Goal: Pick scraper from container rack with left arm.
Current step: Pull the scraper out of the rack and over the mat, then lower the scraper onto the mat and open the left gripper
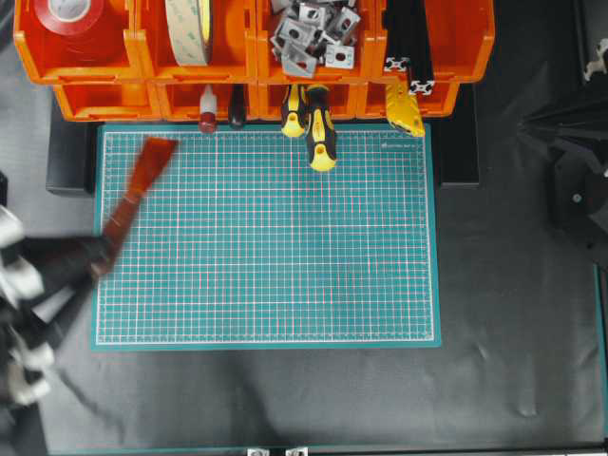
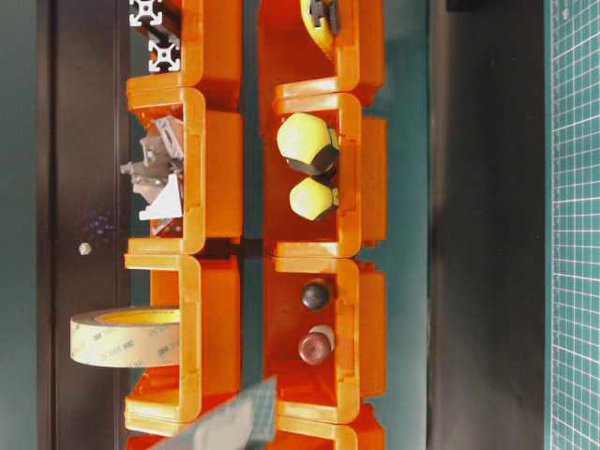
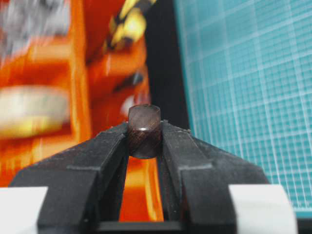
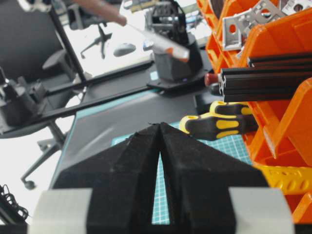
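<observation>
Scraper [image 1: 133,195]: blurred by motion at left of overhead frame, above left edge of green cutting mat [image 1: 285,266], out of rack; blade end toward upper right, handle end toward lower left. Clamped by handle between fingertips of left gripper [image 3: 144,139]; rounded dark wooden butt end seen in left wrist view, pinched from both sides. In right wrist view, at upper left to upper centre of frame, raised off the table, tilted.

Left arm [image 1: 33,285]: black with white fittings, at left edge of overhead frame, blurred.

Container rack [image 1: 142,57]: orange bins across top of overhead frame, holding tape rolls [image 1: 71,14], grey brackets [image 1: 313,33], yellow-and-black screwdrivers [image 1: 318,128].

Right gripper [image 4: 160,131]: jaws together, tips meeting, holding nothing, over the black table, well right of the mat.
</observation>
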Robot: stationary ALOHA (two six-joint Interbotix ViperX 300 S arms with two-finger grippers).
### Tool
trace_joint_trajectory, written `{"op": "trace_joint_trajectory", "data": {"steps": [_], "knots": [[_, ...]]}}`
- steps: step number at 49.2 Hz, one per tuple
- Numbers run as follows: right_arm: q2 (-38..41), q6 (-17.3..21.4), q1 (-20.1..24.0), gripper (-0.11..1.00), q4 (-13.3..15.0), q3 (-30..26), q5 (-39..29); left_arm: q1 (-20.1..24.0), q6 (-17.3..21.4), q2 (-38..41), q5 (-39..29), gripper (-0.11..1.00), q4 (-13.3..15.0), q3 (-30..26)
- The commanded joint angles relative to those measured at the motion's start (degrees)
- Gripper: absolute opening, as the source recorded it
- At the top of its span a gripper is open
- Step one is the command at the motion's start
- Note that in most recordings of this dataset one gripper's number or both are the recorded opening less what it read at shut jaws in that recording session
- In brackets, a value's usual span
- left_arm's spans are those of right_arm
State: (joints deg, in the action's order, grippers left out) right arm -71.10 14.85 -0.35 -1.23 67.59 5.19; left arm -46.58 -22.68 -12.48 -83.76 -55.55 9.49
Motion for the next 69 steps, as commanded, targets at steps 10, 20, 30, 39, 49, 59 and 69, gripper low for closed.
{"op": "trace_joint_trajectory", "data": {"steps": [10, 20, 30, 39, 49, 59, 69], "knots": [[-0.35, 2.64, -0.09, 0.00, -0.70, -2.55, -3.87, 4.57, 4.75, 5.54, 17.84, 0.21, -0.26, 2.29], [-0.44, 7.29, -0.18, 0.00, -0.88, -2.55, -7.91, 12.57, 4.75, 9.14, 31.03, 0.21, -0.26, 7.91], [-0.70, 7.56, -0.18, 0.00, -0.88, -3.08, -8.70, 20.57, 5.10, 11.34, 42.28, 0.21, -0.26, 11.43], [-0.97, 7.56, -0.09, 0.00, -0.79, -3.34, -8.79, 24.79, 5.89, 12.48, 46.41, 0.21, -0.26, 12.66], [-0.97, 7.73, -0.09, 0.00, -0.79, -3.43, -9.23, 26.63, 6.15, 12.57, 46.85, 0.21, -0.26, 12.83], [-0.97, 7.91, -0.09, 0.00, -0.79, -3.43, -10.46, 26.72, 6.15, 12.66, 46.93, 0.21, -0.26, 13.27], [-1.14, 8.09, 0.70, 0.00, -0.88, -3.52, -10.63, 27.07, 5.80, 12.74, 47.02, 0.21, -0.26, 13.36]]}}
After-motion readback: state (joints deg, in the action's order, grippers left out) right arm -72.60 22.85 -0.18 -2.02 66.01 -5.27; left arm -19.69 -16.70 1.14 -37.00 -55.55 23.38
